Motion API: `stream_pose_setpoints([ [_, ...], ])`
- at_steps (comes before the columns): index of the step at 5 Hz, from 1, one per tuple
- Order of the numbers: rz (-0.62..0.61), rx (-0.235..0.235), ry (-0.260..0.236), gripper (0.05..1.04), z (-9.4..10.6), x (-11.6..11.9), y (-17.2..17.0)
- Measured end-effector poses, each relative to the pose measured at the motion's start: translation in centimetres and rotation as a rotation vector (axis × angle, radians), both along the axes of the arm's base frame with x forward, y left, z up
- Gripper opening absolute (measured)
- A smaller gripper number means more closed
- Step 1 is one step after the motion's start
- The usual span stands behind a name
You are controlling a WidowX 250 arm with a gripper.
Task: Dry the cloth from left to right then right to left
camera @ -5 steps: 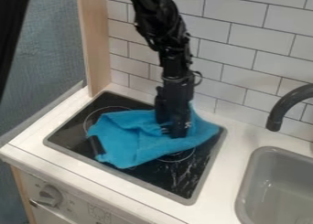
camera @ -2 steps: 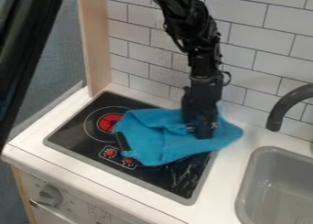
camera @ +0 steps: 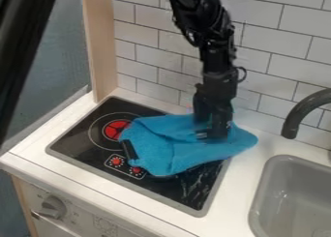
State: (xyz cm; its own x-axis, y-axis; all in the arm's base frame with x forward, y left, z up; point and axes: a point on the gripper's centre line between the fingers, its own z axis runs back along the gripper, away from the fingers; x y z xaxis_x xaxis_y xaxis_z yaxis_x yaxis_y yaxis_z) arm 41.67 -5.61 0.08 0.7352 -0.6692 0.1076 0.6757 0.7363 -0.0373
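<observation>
The gripper point(camera: 212, 136) points down onto the back right part of the blue cloth point(camera: 169, 146), pressed against it, with folds of the fabric bunched around its lower end. Whether it grips the fabric cannot be made out. Spread over the right half of the black stovetop point(camera: 158, 185), the cloth reaches past the stovetop's right edge onto the white counter. A small black strip point(camera: 129, 149) lies at the cloth's left end.
A grey sink point(camera: 294, 197) is set into the counter point(camera: 252, 151) at the right, with a dark faucet point(camera: 304, 110) above it. White wall tiles stand behind the stove, and a wooden post point(camera: 103, 47) rises at its back left corner.
The gripper and the cloth have moved to the right across the stovetop, uncovering the red burner mark and the red dials. Since the later earlier frame they have hardly shifted.
</observation>
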Motion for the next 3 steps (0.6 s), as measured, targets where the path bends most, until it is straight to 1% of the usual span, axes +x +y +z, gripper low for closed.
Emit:
stream_pose_setpoints([
  [1,-0.007,-0.005,-0.059,0.999,2.8,-0.2,0.1],
  [2,-0.016,-0.018,-0.13,0.999,6.3,-1.0,0.2],
  [3,-0.058,-0.057,-0.12,0.999,7.8,-2.1,0.5],
])
